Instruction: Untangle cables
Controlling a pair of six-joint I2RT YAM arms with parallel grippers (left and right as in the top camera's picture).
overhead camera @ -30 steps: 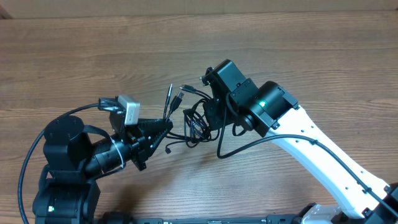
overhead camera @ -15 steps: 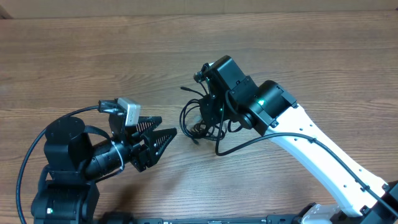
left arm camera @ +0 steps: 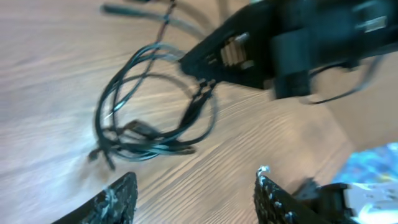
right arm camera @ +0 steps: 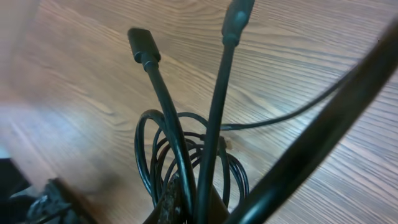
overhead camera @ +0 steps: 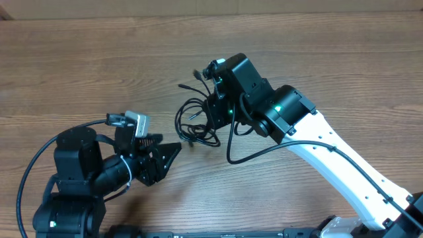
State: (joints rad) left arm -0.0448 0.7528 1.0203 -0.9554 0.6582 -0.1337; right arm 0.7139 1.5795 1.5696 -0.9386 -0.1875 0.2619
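Note:
The cables [overhead camera: 192, 132] are thin black cords bunched in loose loops held above the wooden table, with plug tips [overhead camera: 196, 74] sticking up at the far side. My right gripper [overhead camera: 213, 112] is shut on the bundle. In the right wrist view two cords [right arm camera: 168, 124] rise from between its jaws [right arm camera: 199, 211] and end in plugs [right arm camera: 140, 43]. My left gripper [overhead camera: 168, 147] stands open and holds nothing, a short way left and nearer than the loops. In the left wrist view the loops [left arm camera: 143, 118] lie ahead of its spread fingers [left arm camera: 118, 199], with the right gripper [left arm camera: 236, 53] above them.
The right arm's own thick black cable [overhead camera: 251, 155] hangs in a curve below its wrist and crosses the right wrist view [right arm camera: 323, 143]. The white arm link [overhead camera: 344, 165] runs to the lower right. The left arm's base [overhead camera: 66, 198] sits at the lower left. The table's far edge [overhead camera: 211, 16] runs along the top.
My left gripper has opened, let go of the cables and drawn back toward the lower left. My right gripper has carried the bundle up and left, and the loops have bunched together.

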